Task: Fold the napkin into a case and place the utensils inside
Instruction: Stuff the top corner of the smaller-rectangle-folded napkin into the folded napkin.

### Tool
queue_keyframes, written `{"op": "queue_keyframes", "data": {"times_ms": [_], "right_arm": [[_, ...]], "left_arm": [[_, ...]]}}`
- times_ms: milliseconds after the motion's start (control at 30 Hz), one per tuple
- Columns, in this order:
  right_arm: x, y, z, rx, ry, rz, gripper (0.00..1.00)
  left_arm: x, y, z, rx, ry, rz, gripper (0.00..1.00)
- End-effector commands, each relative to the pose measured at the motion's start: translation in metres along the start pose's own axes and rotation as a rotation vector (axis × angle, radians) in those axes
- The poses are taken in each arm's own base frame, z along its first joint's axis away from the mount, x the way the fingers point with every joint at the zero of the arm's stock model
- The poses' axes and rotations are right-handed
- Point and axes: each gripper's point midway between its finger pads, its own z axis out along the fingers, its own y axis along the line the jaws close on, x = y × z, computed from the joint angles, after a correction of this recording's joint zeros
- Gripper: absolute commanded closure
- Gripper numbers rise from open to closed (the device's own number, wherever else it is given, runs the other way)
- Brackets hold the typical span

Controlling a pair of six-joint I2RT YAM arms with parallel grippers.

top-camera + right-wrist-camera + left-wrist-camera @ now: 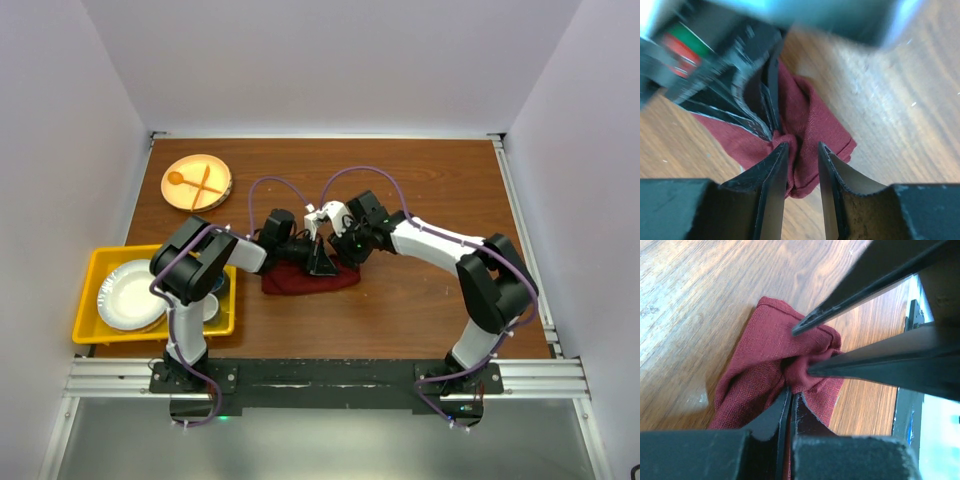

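Note:
The maroon napkin (pixel 305 279) lies on the wooden table as a folded, rumpled bundle between the two arms; whether it forms the case I cannot tell. My left gripper (pixel 791 392) is shut on a pinch of napkin (pixel 757 365), with red cloth showing between its pressed jaws. My right gripper (pixel 802 146) faces it from the other side, open, its jaws standing apart around a raised fold of the napkin (pixel 827 125). The fold rests against the right gripper's left finger (pixel 772 170). Both grippers meet tip to tip over the bundle (pixel 328 256). The utensils are on the tan plate.
A tan plate (pixel 215 170) with an orange spoon and fork sits at the back left. A yellow bin (pixel 88 268) holding white dishes (pixel 130 295) stands at the left edge. Bare wood lies to the right of the napkin.

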Motion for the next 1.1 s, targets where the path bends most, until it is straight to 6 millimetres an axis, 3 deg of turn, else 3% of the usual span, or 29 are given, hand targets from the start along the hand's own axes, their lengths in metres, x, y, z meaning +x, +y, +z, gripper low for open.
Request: {"op": "queue_keyframes", "data": {"times_ms": [0,133,267,300,500,833,1067], "right_arm": [[0.013,-0.008,0.011,0.043,0.033,-0.049,0.65],[0.014,-0.011,0.014,0.066,0.040,-0.065,0.70],[0.003,-0.010,0.006,0.067,0.012,-0.058,0.98],[-0.001,-0.010,0.003,0.067,0.003,-0.058,1.00],[-0.020,-0.007,-0.013,0.068,-0.049,-0.050,1.00],[-0.029,-0.014,-0.026,0.066,-0.085,-0.005,1.00],[-0.034,-0.001,-0.028,-0.005,-0.115,-0.009,1.00]], "left_arm": [[0.042,0.032,0.004,-0.133,0.099,-0.081,1.00],[0.041,0.032,0.004,-0.132,0.100,-0.084,1.00],[0.041,0.032,0.004,-0.131,0.103,-0.085,1.00],[0.041,0.032,0.004,-0.132,0.101,-0.085,1.00],[0.040,0.033,0.004,-0.133,0.100,-0.089,1.00],[0.043,0.033,0.002,-0.136,0.101,-0.097,1.00],[0.038,0.031,0.002,-0.132,0.104,-0.116,1.00]]}}
